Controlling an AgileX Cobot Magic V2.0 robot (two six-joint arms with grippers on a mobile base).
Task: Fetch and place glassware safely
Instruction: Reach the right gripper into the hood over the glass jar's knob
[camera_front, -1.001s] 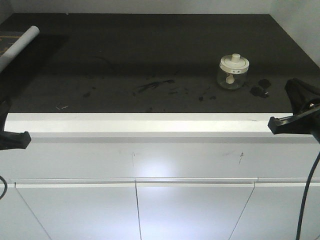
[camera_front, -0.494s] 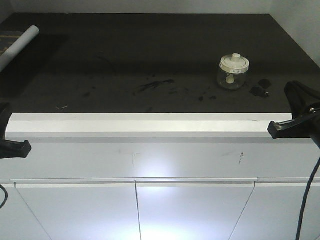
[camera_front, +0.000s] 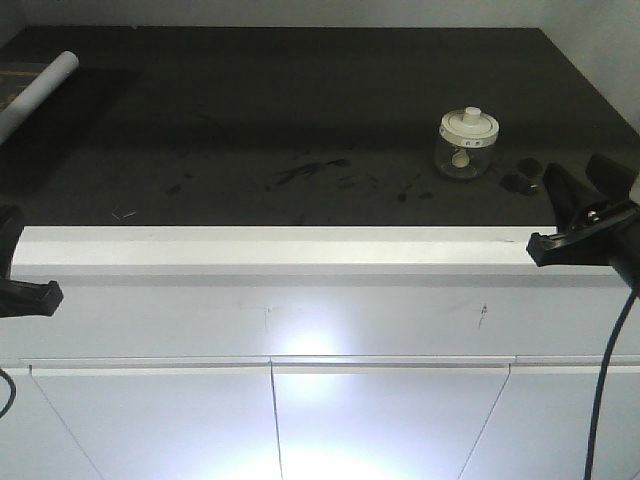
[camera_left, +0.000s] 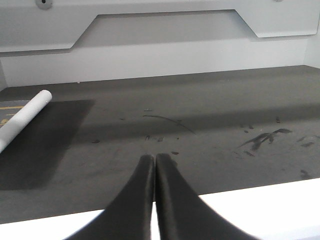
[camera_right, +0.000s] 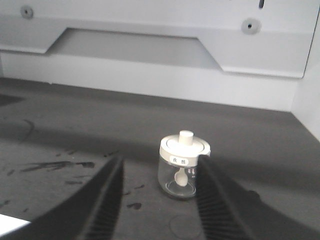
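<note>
The glassware, a squat clear jar (camera_front: 468, 143) with a cream-white knobbed lid, stands upright on the black countertop (camera_front: 300, 100) at the right. In the right wrist view the jar (camera_right: 183, 167) holds a small white spoon. It stands just beyond the fingertips of my right gripper (camera_right: 160, 162) and is partly overlapped by the right fingertip. That gripper (camera_front: 578, 170) is open and empty, hovering at the counter's front edge to the right of the jar. My left gripper (camera_left: 154, 159) is shut on nothing, low at the front left edge (camera_front: 12, 262).
A white cylindrical tube (camera_front: 40, 88) lies at the far left on a darker mat, also in the left wrist view (camera_left: 22, 120). Dark smudges (camera_front: 310, 170) mark the middle of the top. Small dark patches (camera_front: 520, 175) lie right of the jar. White walls close in the back and right.
My right gripper has moved left and forward towards the jar, and both its spread fingers now show. The left gripper and the jar have not moved.
</note>
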